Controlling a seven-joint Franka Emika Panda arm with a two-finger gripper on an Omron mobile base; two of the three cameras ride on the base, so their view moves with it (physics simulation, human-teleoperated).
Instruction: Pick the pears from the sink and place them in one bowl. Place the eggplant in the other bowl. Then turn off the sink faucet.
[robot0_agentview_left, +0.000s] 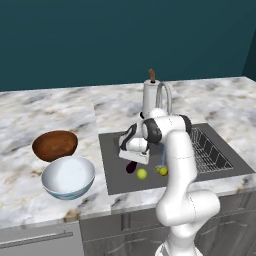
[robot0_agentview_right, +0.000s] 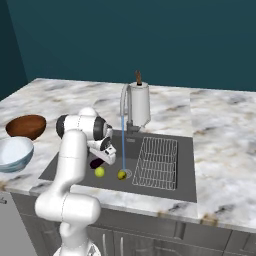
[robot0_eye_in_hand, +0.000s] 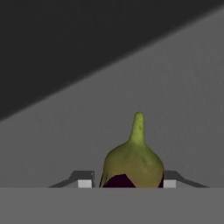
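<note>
The dark purple eggplant (robot0_eye_in_hand: 133, 162) lies on the floor of the sink (robot0_agentview_left: 114, 182), green stem end pointing away from the hand. My gripper (robot0_eye_in_hand: 127, 183) is down in the basin with a finger on each side of the eggplant (robot0_agentview_left: 131, 167), shut on it. Two yellow-green pears (robot0_agentview_left: 142, 174) (robot0_agentview_left: 163, 171) sit just in front, near the drain. The sink faucet (robot0_agentview_right: 123, 97) arches over the basin with a thin stream of water running. On the counter to the left stand the white and blue bowl (robot0_agentview_left: 68, 176) and the brown wooden bowl (robot0_agentview_left: 55, 145).
A wire rack (robot0_agentview_left: 207, 150) fills the right side of the sink. A white cylinder with a brown top (robot0_agentview_left: 150, 97) stands behind the faucet. Marble counter (robot0_agentview_left: 45, 110) runs to both sides, and its front edge is close below the bowls.
</note>
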